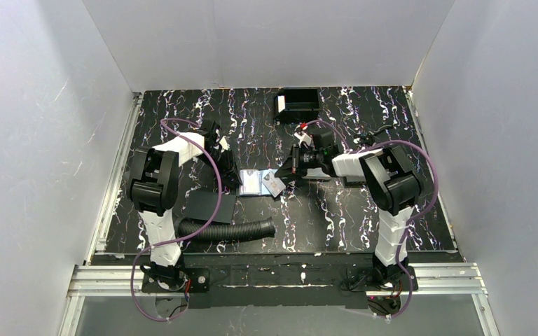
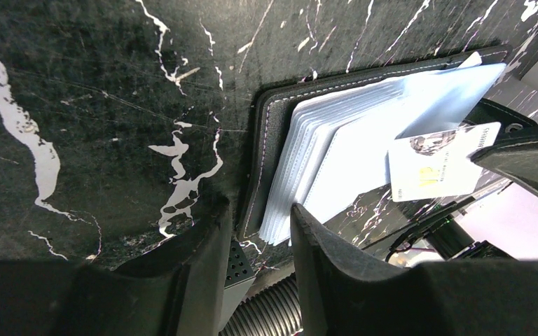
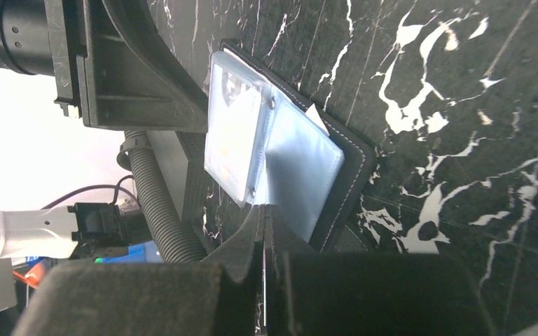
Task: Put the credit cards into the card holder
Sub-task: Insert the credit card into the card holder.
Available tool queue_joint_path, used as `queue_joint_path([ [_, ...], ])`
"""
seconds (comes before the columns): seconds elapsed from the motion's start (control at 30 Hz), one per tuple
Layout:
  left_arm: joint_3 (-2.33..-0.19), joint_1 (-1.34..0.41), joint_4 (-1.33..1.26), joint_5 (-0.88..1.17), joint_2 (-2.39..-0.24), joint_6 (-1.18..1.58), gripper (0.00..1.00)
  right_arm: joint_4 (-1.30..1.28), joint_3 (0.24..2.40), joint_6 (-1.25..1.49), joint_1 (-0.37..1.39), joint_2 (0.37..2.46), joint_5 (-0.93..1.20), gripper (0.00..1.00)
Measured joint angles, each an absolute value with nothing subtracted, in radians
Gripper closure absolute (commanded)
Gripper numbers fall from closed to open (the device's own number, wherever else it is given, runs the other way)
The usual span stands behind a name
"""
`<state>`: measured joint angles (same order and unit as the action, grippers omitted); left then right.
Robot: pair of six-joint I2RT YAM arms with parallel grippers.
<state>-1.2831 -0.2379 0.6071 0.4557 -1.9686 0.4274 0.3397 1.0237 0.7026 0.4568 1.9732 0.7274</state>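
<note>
place: robot lab enclosure | evidence: white panel walls, aluminium rails

Soft, even light fills the top view. Left of the right gripper the background blows out white; its near fingers look blurred, perhaps from closeness.

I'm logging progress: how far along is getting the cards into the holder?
Done: the card holder lies open, sleeves fanned. In hand: the right gripper, jaws shut, seems to pinch a pale card over the sleeves; the left gripper, jaws open, hovers at the holder's corner. Left: sliding that card in.
</note>
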Motion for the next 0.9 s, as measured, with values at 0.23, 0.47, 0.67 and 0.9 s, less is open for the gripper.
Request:
queue_joint_path([
  [0.23,-1.283,-0.238,0.607,0.456,-1.969,0.427,0.65,0.332,1.041,0.701,0.447,1.969,0.722,0.99],
  [0.47,-1.283,-0.238,0.607,0.456,-1.969,0.427,0.65,0.371,1.047,0.733,0.462,1.969,0.743,0.99],
  [0.67,-1.283,-0.238,0.607,0.456,-1.969,0.427,0.65,0.391,1.049,0.754,0.475,1.973,0.756,0.99],
  [0.9,-1.283,-0.238,0.607,0.456,-1.969,0.427,0.65,0.394,1.051,0.755,0.476,1.988,0.754,0.99],
])
